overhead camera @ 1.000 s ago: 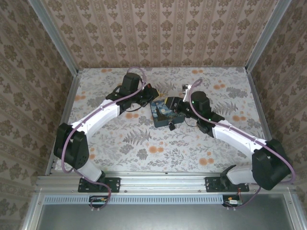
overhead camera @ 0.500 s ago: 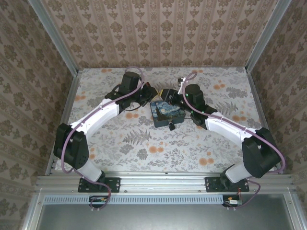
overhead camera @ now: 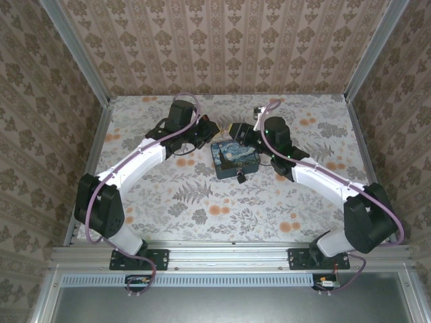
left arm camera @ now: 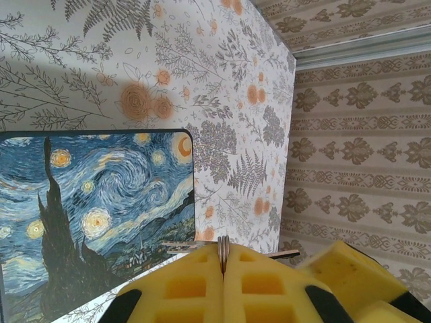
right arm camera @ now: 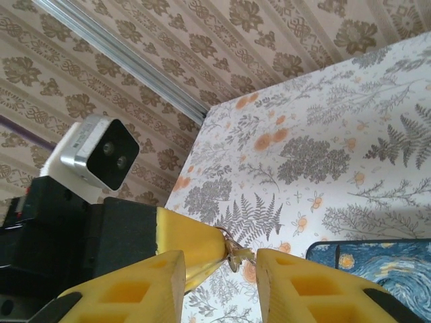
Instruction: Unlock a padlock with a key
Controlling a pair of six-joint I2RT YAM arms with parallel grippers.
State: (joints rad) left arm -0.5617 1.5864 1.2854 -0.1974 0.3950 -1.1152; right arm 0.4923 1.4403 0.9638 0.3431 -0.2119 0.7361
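We see the key [left arm camera: 223, 247] pinched in the clenched left gripper [left arm camera: 223, 264] just beyond the far edge of the box [left arm camera: 101, 195], with the likely padlock [overhead camera: 240, 177] at its near edge. The right gripper [right arm camera: 220, 264] has just swung over, jaws spread around the key: a handover, we judge.

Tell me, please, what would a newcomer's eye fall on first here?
The Starry Night box at mid-table stands out against the floral table. Just beyond it, the left gripper, yellow fingers shut, pinches a small metal key, and the right gripper faces it, open.
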